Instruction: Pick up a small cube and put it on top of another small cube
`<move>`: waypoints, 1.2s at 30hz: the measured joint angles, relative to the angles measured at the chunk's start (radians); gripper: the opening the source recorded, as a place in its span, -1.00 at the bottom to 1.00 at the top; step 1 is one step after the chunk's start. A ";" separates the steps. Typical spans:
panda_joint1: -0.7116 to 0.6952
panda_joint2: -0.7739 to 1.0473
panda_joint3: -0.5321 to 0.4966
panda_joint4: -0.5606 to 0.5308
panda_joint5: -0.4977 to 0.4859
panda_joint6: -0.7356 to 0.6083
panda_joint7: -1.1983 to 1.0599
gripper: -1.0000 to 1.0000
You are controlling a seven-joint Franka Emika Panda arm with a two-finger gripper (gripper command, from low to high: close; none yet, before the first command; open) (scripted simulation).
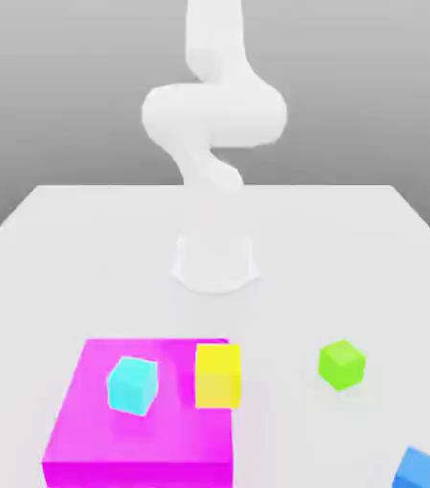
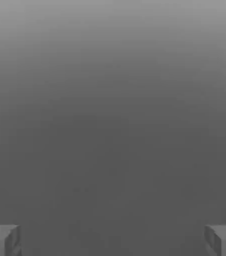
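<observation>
Grey backdrop, white table point(image 1: 85, 229).

Exterior view: white arm point(image 1: 214, 114) coiled upright above its base, well back from the blocks. Landmark: big magenta block point(image 1: 113, 443) at the near edge. On it sits a cyan cube point(image 1: 132, 385); a yellow block point(image 1: 217, 376) stands at its corner on the view's right. Green cube point(image 1: 341, 365) lies further that way, apart. Blue cube point(image 1: 420, 471) sits far off that same side, nearer the camera, cut off by the frame corner.

Step in hand, as I judge: reach for the blue cube. Best done by descending straight over it, fingers square to its faces.

Hand view: gripper point(image 2: 113, 240) wide open, empty, its two fingertips point(image 2: 2, 240) at the frame edges, plain grey between. No cube there to aim by.
</observation>
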 joint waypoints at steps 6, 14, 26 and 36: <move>0.066 0.224 0.013 0.021 0.008 0.056 -0.097 0.00; 0.136 0.514 0.050 0.048 0.010 0.128 -0.218 0.00; 0.235 0.950 0.112 0.089 -0.054 0.236 -0.352 0.00; 0.300 1.269 0.099 0.137 -0.132 0.387 -0.370 -1.00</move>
